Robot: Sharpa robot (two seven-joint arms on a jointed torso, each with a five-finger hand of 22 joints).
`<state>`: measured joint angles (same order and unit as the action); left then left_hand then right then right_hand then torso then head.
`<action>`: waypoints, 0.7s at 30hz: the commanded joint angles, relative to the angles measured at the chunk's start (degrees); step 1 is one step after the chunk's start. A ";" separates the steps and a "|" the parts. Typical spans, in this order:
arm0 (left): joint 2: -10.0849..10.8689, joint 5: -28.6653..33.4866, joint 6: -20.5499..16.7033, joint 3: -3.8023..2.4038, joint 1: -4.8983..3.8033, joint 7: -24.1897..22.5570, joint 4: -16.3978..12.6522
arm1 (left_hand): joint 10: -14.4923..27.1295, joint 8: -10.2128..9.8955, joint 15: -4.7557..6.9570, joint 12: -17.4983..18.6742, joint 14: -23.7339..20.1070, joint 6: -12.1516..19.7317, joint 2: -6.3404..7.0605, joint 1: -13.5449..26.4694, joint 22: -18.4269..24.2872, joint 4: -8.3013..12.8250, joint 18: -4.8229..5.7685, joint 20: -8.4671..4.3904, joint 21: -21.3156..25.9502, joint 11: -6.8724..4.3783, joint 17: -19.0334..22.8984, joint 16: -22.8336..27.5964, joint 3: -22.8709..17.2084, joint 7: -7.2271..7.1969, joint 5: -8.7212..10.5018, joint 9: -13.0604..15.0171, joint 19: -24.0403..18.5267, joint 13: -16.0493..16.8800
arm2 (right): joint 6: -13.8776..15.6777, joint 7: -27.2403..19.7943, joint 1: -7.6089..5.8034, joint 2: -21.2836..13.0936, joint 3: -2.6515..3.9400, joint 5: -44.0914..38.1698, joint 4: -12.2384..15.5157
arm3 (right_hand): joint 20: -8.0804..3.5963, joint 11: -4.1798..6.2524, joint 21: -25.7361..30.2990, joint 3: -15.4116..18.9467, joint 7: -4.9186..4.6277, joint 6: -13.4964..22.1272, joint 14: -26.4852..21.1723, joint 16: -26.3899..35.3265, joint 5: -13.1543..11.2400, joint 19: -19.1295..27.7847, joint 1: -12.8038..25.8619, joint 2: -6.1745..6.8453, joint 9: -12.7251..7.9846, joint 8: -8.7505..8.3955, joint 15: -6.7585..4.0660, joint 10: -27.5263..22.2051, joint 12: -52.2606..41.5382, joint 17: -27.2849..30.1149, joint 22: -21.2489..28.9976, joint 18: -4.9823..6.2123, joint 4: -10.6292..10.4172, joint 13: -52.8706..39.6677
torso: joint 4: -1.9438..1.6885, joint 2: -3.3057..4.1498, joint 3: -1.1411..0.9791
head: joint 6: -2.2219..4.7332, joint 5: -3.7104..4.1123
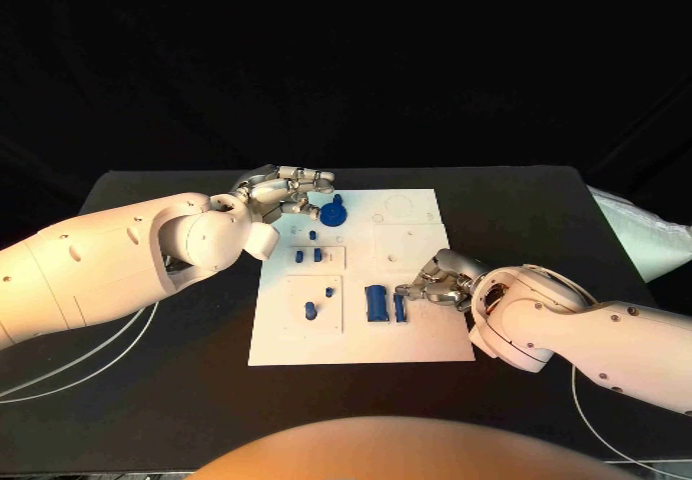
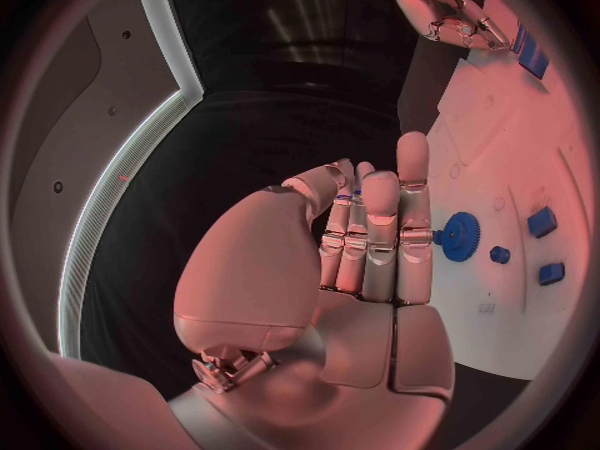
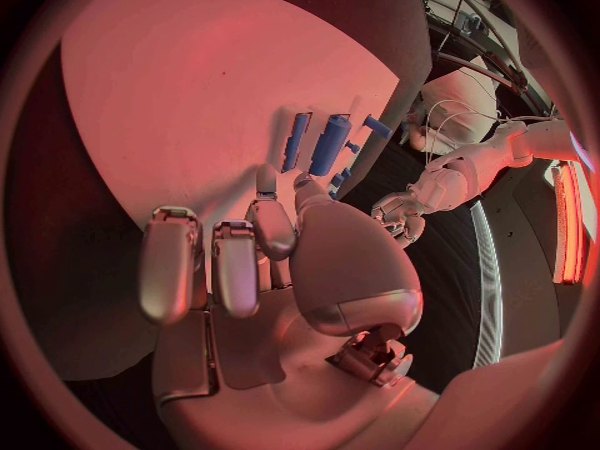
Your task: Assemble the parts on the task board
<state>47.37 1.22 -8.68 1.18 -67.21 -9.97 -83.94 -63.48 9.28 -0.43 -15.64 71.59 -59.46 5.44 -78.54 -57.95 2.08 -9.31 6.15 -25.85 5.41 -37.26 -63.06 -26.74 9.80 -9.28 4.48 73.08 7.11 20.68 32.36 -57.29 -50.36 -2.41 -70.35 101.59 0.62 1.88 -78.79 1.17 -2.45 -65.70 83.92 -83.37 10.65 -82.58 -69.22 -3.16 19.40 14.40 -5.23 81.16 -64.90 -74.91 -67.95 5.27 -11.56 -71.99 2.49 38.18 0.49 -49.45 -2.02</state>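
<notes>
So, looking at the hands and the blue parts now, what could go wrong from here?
1. The left hand is at the blue gear near the far edge of the task board; the gear could slip or tilt.
2. The right hand lies close beside the blue cylinder and thin blue bar; a finger may knock them away.
</notes>
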 commanded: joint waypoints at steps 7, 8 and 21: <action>-0.13 -0.32 1.09 0.02 0.08 -0.37 0.11 | 0.52 0.32 -0.13 -0.37 -0.38 0.46 0.00 0.02 0.05 0.16 -1.05 -0.08 0.21 0.13 0.18 0.25 -0.04 0.15 -0.25 -0.09 -0.41 0.08 | 3.80 -9.03 0.03 -1.34 0.00 4.69 0.35 | 0.35 -0.73 1.17 0.86 -0.81 1.66 3.74 1.54 1.25 0.71 -0.94 1.34 -0.29 -0.98 0.18 -1.87 4.33 -2.92 2.32 -0.64 1.08 2.64 | 0.09 -0.18 -0.04 | 0.67 0.06; -0.14 -0.32 0.99 0.03 0.12 -0.58 0.15 | 0.55 0.33 -0.15 -0.40 -0.40 0.48 0.02 0.12 0.05 0.12 -1.05 -0.07 0.21 0.15 0.23 0.26 -0.02 0.16 -0.24 -0.09 -0.42 0.08 | 4.08 -11.54 -0.04 -1.65 0.02 6.99 0.36 | 0.45 -0.98 1.87 0.85 -1.09 2.28 3.51 2.24 1.42 1.20 -1.39 1.39 -0.44 -1.35 0.36 -2.78 6.10 -2.00 3.50 -0.43 1.39 3.80 | 0.13 -0.25 -0.06 | 0.89 0.04; -1.20 3.44 -6.72 0.04 2.78 -9.95 0.63 | 2.02 1.28 -1.39 -1.94 -10.13 1.70 0.36 4.18 3.27 -3.55 -0.89 1.28 5.48 0.85 8.98 7.48 4.41 0.49 1.05 -0.20 -6.39 0.16 | 1.43 -39.70 -6.09 -1.22 0.14 43.23 -7.93 | 3.90 -5.17 31.74 -0.97 -5.74 11.08 -9.11 40.30 1.39 17.01 -7.27 0.52 -2.91 -7.14 4.05 -20.67 33.19 36.79 41.80 5.23 6.50 24.46 | 0.66 -3.78 0.16 | 5.28 1.07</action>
<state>46.30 2.35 -11.89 1.29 -64.64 -15.67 -83.65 -61.81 10.33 -1.66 -17.34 62.69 -58.17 5.89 -74.46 -55.20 -1.40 -9.32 7.28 -21.19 6.25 -28.91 -56.50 -22.59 10.27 -8.41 4.33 67.69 7.24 23.46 4.51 -62.92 -52.03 -2.32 -41.17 95.06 4.35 -3.16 -48.38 0.19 -7.86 -54.73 75.96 -46.17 12.24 -66.11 -76.05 -2.73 16.55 7.41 -1.39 61.44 -32.54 -40.82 -27.18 10.17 -5.34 -48.28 3.03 35.81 0.51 -45.30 -1.09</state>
